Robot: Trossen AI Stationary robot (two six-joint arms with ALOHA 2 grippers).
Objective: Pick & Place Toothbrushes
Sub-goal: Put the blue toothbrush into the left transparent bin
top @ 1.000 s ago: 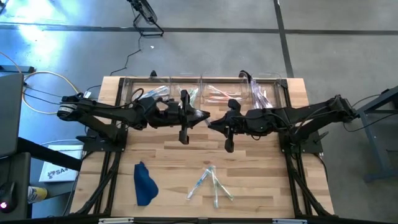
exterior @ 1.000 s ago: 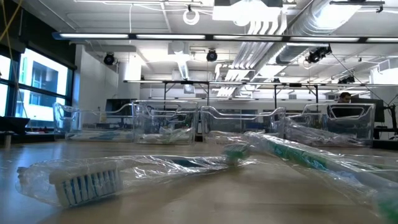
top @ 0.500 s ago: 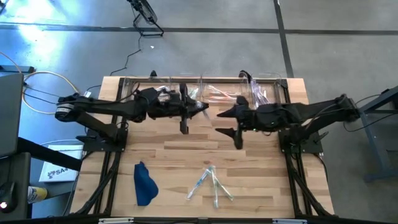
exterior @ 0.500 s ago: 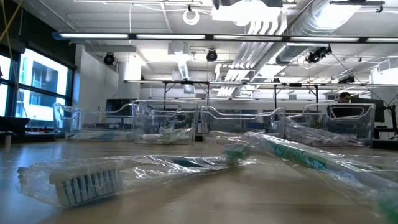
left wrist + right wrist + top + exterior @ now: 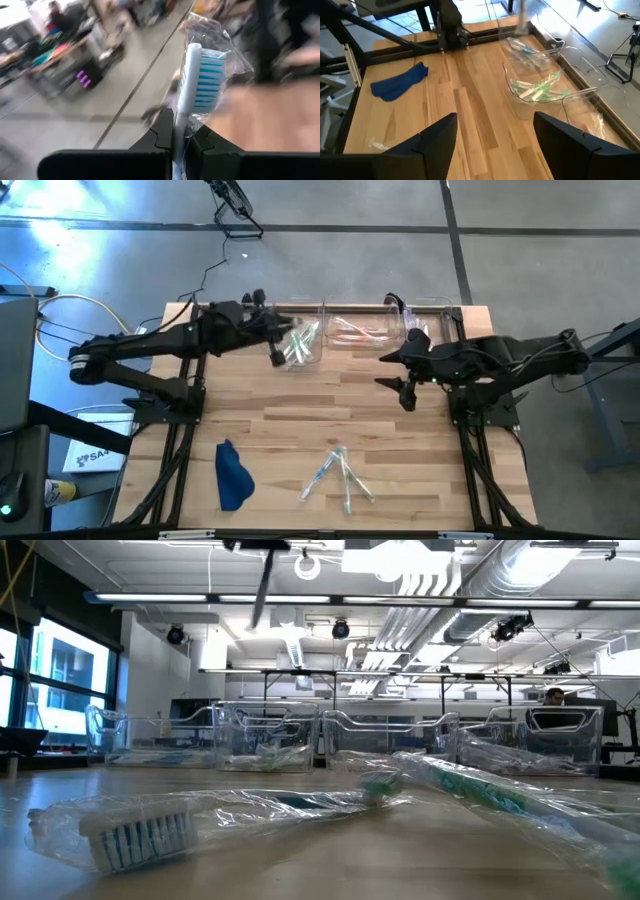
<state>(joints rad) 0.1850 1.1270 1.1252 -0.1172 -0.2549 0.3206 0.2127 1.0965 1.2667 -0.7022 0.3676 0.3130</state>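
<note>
In the left wrist view, a wrapped toothbrush with blue bristles (image 5: pixel 197 80) stands between the fingers of my left gripper (image 5: pixel 179 137), which is shut on it. Seen from above, that gripper (image 5: pixel 278 350) hovers over the clear bins (image 5: pixel 330 330) at the table's far edge. My right gripper (image 5: pixel 393 380) is open and holds nothing, right of the table's middle. A few wrapped toothbrushes (image 5: pixel 340 477) lie flat on the wood near the front edge and fill the low view's foreground (image 5: pixel 150 825). My left gripper pinches the toothbrush's pale handle (image 5: pixel 178 125) between its two fingers, wrapper and all. The brush runs on along the fingers, and its bristle head (image 5: pixel 202 75) sticks out past the fingertips. It is lifted clear of the table and the bins.
A dark blue cloth (image 5: pixel 232 475) lies at the front left. The row of clear bins holds more wrapped toothbrushes, green ones (image 5: pixel 537 87) in one of them. Bare wood lies between the bins and the loose toothbrushes.
The two grippers met over the table's middle a second ago. My right gripper has opened and drawn back toward the right edge. My left gripper has stayed shut on the toothbrush, has swung toward the far left over the bins and has tipped up toward level.
</note>
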